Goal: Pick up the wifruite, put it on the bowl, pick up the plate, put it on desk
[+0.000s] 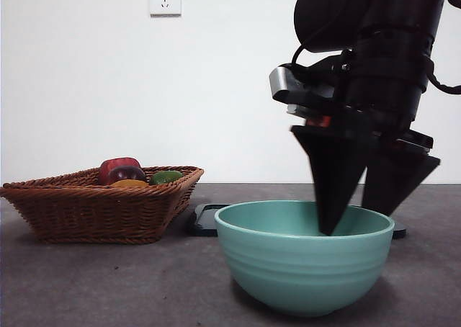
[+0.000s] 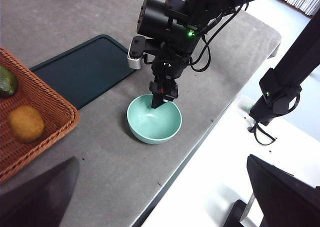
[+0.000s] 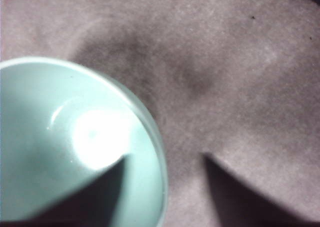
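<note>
My right pincer [image 1: 356, 219] straddles the rim of the bowl [image 1: 302, 269]: one jaw is dipped inside, the other hangs outside the wall, the two spread apart and not pinching anything that I can see. The bowl holds nothing; its bright glazed floor shows clearly in my right wrist view.

The wifruit [image 2: 25, 123] is not here. It lies in the basket [image 2: 47, 104], well apart from the bowl, with bare tabletop [image 2: 100, 172] between them. A green fruit [image 2: 7, 81] sits in the same basket near it, and from the front a dark red fruit [image 1: 121, 170] shows beside them. The wifruit's long axis runs roughly along the basket's near wall, as far as I can judge.

My left pincer [image 2: 160, 207] hangs high, its jaws wide apart and holding nothing, and looks nearer the basket. I judge the fruit step not yet done, and the left arm better placed for it.
</note>
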Robot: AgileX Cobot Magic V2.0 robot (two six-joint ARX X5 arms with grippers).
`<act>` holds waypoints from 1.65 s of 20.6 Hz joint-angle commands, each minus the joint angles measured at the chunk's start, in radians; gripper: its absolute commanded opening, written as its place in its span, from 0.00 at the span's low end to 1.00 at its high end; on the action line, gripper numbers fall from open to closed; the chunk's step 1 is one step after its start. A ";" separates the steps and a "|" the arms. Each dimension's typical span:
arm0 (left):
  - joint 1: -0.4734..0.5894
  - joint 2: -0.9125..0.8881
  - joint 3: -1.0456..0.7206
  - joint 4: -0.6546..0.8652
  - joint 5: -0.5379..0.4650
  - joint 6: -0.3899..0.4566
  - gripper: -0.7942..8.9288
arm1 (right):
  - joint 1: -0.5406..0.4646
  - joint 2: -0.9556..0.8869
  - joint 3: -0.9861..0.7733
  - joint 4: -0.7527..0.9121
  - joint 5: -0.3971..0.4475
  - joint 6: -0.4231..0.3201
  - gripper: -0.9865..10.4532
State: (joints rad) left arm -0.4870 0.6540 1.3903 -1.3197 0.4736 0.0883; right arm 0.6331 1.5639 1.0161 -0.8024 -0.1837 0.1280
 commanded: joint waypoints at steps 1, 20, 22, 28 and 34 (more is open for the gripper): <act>-0.005 0.004 0.013 0.008 -0.002 0.004 0.69 | -0.001 -0.010 0.010 -0.004 0.001 -0.006 0.42; -0.005 0.004 0.013 -0.003 -0.002 -0.015 0.69 | -0.008 -1.017 0.013 -0.268 0.026 0.085 0.63; -0.005 0.004 0.013 0.005 -0.002 -0.014 0.69 | -0.008 -1.096 0.013 -0.269 0.027 0.095 0.63; -0.004 0.005 0.013 0.008 -0.002 -0.013 0.69 | -0.008 -1.224 0.013 -0.269 0.029 0.095 0.63; -0.004 0.005 0.013 0.008 -0.002 -0.013 0.69 | -0.008 -1.228 0.013 -0.259 0.028 0.095 0.63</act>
State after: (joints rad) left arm -0.4866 0.6540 1.3903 -1.3270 0.4736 0.0799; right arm 0.6201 0.3355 1.0164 -1.0763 -0.1570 0.2142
